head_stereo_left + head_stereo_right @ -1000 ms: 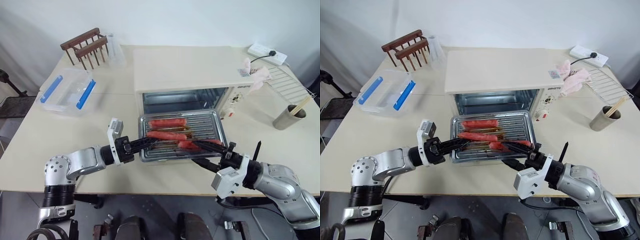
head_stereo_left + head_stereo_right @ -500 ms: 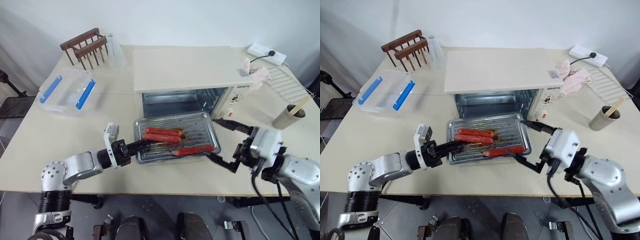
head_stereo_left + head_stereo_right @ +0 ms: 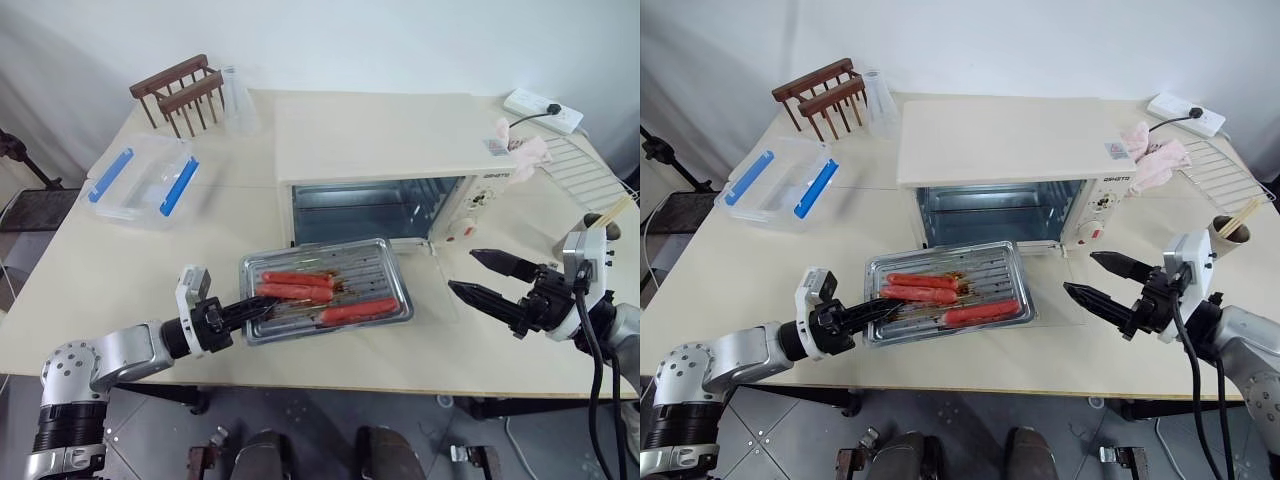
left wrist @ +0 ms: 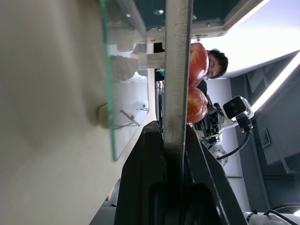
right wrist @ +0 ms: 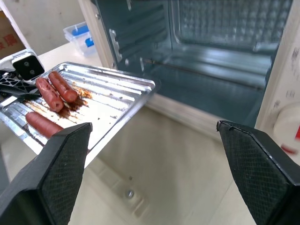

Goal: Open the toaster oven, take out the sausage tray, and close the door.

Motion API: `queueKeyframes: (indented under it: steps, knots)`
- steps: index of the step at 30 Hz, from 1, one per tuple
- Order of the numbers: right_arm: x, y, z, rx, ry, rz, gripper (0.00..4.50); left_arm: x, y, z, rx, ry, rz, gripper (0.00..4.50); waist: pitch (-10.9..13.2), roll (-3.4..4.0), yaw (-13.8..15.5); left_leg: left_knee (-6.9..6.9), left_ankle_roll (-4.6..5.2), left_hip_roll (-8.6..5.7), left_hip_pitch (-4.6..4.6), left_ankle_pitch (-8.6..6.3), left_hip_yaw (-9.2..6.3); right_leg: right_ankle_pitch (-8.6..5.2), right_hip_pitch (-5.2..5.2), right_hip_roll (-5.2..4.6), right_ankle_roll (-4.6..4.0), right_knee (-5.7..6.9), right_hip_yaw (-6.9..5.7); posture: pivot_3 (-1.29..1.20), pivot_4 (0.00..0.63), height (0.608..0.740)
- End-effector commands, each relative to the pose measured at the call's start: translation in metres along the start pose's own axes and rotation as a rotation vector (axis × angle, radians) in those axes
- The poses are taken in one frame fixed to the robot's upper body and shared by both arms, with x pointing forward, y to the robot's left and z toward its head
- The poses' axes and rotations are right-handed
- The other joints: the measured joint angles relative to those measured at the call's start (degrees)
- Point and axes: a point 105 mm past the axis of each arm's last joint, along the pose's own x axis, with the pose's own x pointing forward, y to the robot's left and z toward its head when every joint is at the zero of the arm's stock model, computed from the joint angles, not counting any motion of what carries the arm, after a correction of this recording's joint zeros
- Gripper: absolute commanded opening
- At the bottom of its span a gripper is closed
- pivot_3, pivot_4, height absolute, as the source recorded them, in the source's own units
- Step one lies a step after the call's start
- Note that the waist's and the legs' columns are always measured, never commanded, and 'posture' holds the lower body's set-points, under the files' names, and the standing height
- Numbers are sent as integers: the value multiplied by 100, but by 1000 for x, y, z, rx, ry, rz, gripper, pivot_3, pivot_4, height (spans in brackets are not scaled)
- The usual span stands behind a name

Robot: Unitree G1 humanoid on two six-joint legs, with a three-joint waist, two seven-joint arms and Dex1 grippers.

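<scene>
The left pincer (image 3: 262,310) hides part of the sausage tray (image 3: 375,262) rim it clamps. The oven door's (image 3: 1065,300) handle cannot be made out. The counter (image 3: 90,270) is cut off at the right edge

The left arm reaches in from about 8 o'clock, forearm lying low and nearly level, its wrist camera block standing up behind the fingers. The left end effector (image 3: 250,311) points toward 3 o'clock with both black fingers pinched together on the near-left rim of the sausage tray (image 3: 325,297). The right arm comes in from 4 o'clock. The right end effector (image 3: 483,276) points toward 9 o'clock, its two fingers (image 5: 56,176) spread wide apart, gripping nothing.
</scene>
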Motion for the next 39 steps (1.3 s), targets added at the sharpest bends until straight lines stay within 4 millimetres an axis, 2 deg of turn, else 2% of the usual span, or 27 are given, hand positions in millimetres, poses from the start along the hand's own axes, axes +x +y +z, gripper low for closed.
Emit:
queueKeyframes:
  steps: [1,11,17,20,22,25,27,28,31,32,36,39]
  knots:
    - [-3,-3,5,-18,-17,-14,4446,-6,-14,3,35,-29,-53,0,0,0,-6,0,0,0,0,0,0,0,0,0,0,-1,0,0,150,740]
    - [-3,-6,0,-6,21,-15,4446,-2,-14,2,44,-36,-47,0,0,0,0,0,-1,-1,-3,-1,1,0,-1,-2,0,-6,0,0,150,740]
    - [-2,1,0,234,22,23,4446,-1,-14,0,46,-36,-50,0,0,0,1,-1,0,1,-3,-1,-1,0,-1,-3,0,-6,1,0,150,740]
    - [4,13,13,447,-65,90,4446,-1,-14,-1,43,-37,-49,0,0,0,-6,-1,1,6,-3,-2,-2,-1,-2,-3,-2,-7,1,0,150,740]
    - [9,17,20,496,-100,107,4446,-1,-13,-1,40,-38,-48,0,0,0,-4,-2,2,18,-4,-2,-2,-2,-2,-4,-4,-7,1,0,150,740]
    - [20,32,19,506,-85,152,4446,-3,-11,-2,29,-38,-45,0,0,0,-1,-3,2,15,-5,-4,-2,-2,-3,-4,-4,-10,0,0,150,740]
    - [28,34,13,361,-42,115,4446,-4,-10,-2,24,-39,-44,0,0,0,-1,-6,2,13,-8,-5,-1,-2,-6,-4,-4,-14,0,0,150,740]
    - [33,34,10,209,-9,87,4446,-5,-10,-1,23,-40,-43,0,0,0,0,-5,2,8,-11,-6,-1,-2,-8,-4,-4,-15,0,0,150,740]
    - [50,24,6,-438,15,9,4446,-8,-8,-1,15,-42,-38,0,0,1,-4,-5,0,0,-15,-6,4,-1,-14,-3,-1,-16,-1,0,150,740]
    - [56,20,7,-598,16,-17,4446,-9,-8,0,13,-43,-34,0,0,0,-13,-4,-2,-2,-15,-6,8,0,-16,-3,0,-17,-1,0,150,740]
    - [73,14,11,-951,-16,-53,4446,-13,-5,0,2,-44,-28,0,1,1,-24,-6,-11,0,-13,-2,17,3,-22,-1,6,-12,0,0,150,740]
    - [79,13,12,-1020,-49,-61,4446,-16,-5,-1,-3,-43,-27,0,1,1,-28,-6,-14,2,-13,0,19,2,-27,0,5,-8,1,0,150,740]
